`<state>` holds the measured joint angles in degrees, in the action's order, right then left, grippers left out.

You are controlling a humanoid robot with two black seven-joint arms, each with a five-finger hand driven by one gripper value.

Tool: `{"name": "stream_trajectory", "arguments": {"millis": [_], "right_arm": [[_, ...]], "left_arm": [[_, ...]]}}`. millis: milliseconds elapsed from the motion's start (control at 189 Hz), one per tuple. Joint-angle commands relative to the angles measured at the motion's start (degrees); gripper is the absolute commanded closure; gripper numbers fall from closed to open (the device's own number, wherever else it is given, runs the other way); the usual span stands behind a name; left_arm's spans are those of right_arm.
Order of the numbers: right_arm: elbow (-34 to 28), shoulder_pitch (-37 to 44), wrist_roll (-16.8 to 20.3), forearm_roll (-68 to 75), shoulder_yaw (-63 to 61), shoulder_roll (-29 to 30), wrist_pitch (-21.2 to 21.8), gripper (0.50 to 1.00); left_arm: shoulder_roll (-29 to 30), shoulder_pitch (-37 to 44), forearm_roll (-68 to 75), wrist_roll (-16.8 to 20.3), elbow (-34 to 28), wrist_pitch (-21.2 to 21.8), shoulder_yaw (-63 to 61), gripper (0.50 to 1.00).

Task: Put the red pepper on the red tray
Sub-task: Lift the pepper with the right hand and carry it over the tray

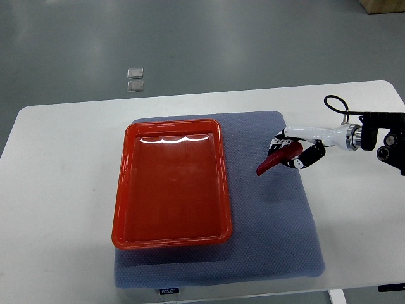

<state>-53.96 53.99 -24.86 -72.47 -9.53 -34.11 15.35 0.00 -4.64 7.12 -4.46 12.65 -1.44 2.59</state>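
Nearest the camera, a grey-blue textured mat (278,247) lies on the white table (57,209), its front edge close to the table's front rim. On the mat's left part sits the shallow red rectangular plastic tray (121,209), holding nothing. To the tray's right, over bare mat, the right hand (297,152), white with black finger segments, has its fingers clamped on the long red pepper (276,161). The pepper's long axis runs from the fingers down and to the left, its tip aimed at the tray, apart from the rim. So the tray lies straight to the left of the held pepper. Whether the tip touches the mat I cannot tell. Fingers hide the pepper's stem end, and no left arm shows.
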Motion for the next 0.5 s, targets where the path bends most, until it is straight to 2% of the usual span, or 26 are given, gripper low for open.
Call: {"name": "stream_trajectory", "arguments": {"millis": [0,190,290,496], "right_arm": [[-0.01,2.35,-0.01,0.66,-0.05,-0.08,0.47,1.0],[-0.01,8.32,0.25,4.26,0.22,1.24,1.96,1.0],[0.17,11.49,0.51,6.37,1.1,4.05,2.76,1.0],[6.41,16.5,0.6,8.83,7.6,15.92,1.96,1.0]], "left_arm": [[0.0,-0.02,0.0,-0.02,0.09,-0.06,-0.04,0.5],[0.0,-0.02,0.0,-0.02,0.18,-0.06,-0.04,0.5],[0.0,-0.02,0.0,-0.02,0.27,-0.06,-0.04,0.5],[0.0,-0.02,0.0,-0.02,0.44,0.03,-0.04,0.5]]}}
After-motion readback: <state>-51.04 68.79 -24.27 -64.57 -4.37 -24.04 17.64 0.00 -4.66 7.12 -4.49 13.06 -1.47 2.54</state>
